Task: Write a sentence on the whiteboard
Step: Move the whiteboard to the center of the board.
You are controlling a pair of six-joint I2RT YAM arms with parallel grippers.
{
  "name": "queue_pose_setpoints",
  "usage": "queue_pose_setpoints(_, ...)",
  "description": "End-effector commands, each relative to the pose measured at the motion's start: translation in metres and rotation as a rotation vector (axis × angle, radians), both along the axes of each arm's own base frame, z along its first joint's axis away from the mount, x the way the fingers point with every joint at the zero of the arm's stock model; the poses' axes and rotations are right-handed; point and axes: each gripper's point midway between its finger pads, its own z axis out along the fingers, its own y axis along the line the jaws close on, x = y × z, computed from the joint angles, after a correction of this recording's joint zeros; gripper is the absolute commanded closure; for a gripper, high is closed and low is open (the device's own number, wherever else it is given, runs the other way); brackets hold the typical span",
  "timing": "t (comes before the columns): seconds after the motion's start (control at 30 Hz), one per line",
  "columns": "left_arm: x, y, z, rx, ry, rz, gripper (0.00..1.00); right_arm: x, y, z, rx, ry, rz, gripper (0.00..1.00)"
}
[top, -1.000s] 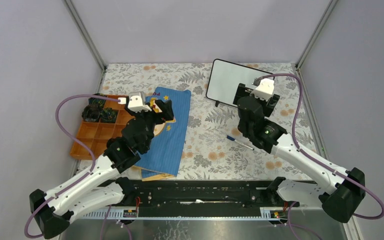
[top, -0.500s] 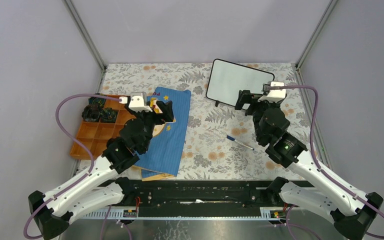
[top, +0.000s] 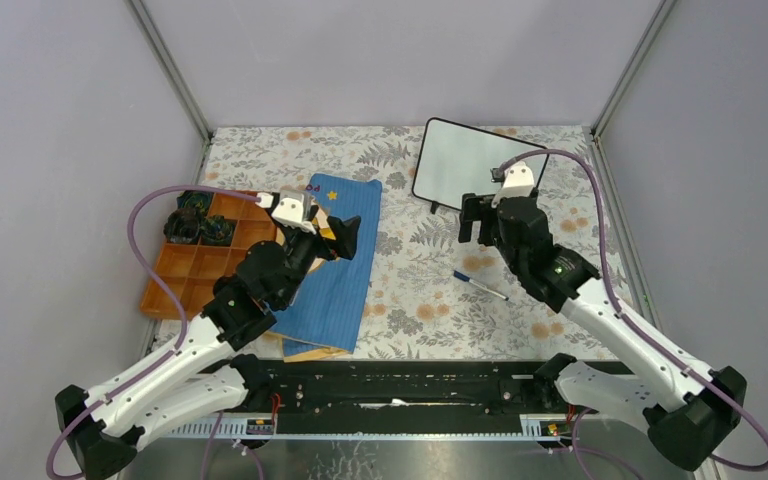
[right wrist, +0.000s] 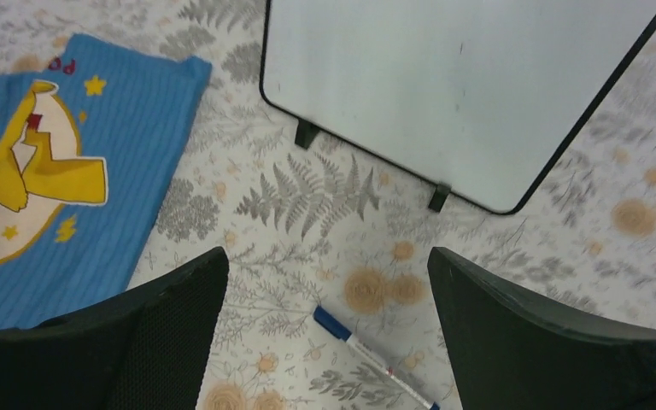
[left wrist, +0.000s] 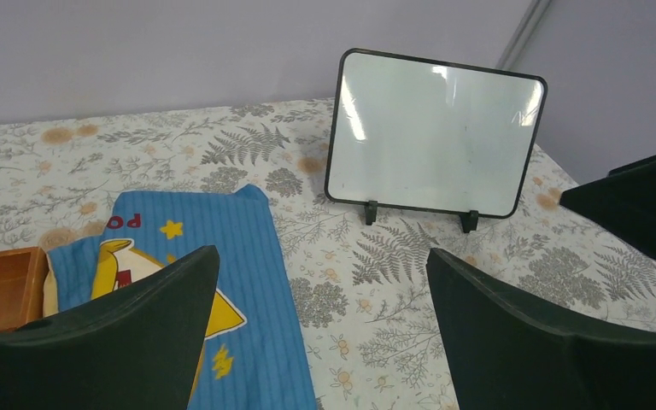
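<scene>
The whiteboard (top: 470,165) stands upright on its small black feet at the back right, also in the left wrist view (left wrist: 436,132) and the right wrist view (right wrist: 453,85). Its face is blank; no sentence shows on it. A blue-capped marker pen (top: 480,286) lies on the cloth in front of it, and in the right wrist view (right wrist: 371,354) it lies below and between my right fingers. My right gripper (top: 475,220) (right wrist: 328,253) is open and empty, hovering between board and pen. My left gripper (top: 345,235) (left wrist: 320,256) is open and empty, at the right edge of the blue book.
A blue cloth-like book (top: 330,265) with a yellow cartoon figure lies left of centre. An orange compartment tray (top: 195,265) with dark items sits at the far left. A floral tablecloth (top: 410,300) covers the table, with grey walls around it.
My right wrist has swung from the board's right lower corner to the left and nearer, and now angles forward toward the pen. My left gripper has shifted a little to the right.
</scene>
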Motion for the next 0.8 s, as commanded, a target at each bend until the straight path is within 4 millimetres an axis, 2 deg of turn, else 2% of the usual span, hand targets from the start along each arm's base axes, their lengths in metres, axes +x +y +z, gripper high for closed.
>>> queue_pose_setpoints(0.0,-0.007,-0.006,0.011,-0.003,-0.040,-0.054,0.01,-0.003,0.002,-0.047,0.146,0.181,0.029,0.09)
queue_pose_setpoints(0.17,-0.009,-0.007,0.013,-0.011,-0.042,-0.066,0.01,-0.001,0.000,-0.093,0.145,0.299,-0.016,0.13)
queue_pose_setpoints(0.3,-0.011,-0.008,0.015,-0.016,-0.044,-0.070,0.01,-0.007,-0.004,-0.129,0.133,0.366,-0.041,0.15)
queue_pose_setpoints(0.5,-0.013,-0.008,0.017,-0.022,-0.051,-0.074,0.01,-0.014,-0.011,-0.155,0.093,0.421,-0.049,0.16)
queue_pose_setpoints(0.77,-0.014,-0.008,0.017,-0.017,-0.052,-0.077,0.01,-0.026,-0.004,-0.186,0.098,0.522,-0.025,0.20)
